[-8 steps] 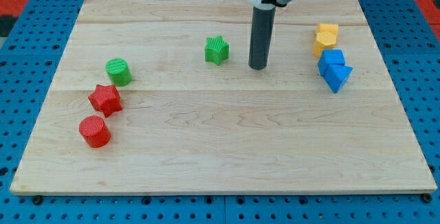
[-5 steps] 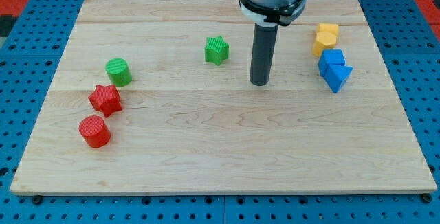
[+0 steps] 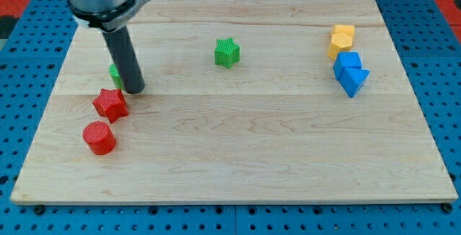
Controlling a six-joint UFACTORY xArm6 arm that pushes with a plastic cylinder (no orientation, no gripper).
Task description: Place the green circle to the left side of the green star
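Note:
The green star (image 3: 227,52) sits on the wooden board (image 3: 245,141) at upper middle. The green circle (image 3: 114,71) lies at the left and is mostly hidden behind my rod; only a sliver of it shows at the rod's left. My tip (image 3: 133,89) stands at the circle's lower right edge, right against it, just above and right of the red star (image 3: 110,104).
A red circle (image 3: 99,138) lies below the red star at the left. At the right, two yellow blocks sit above two touching blue blocks (image 3: 350,72). Blue pegboard surrounds the board.
My rod has swept from right of the green star across to the left, ending at the green circle. No block has visibly moved.

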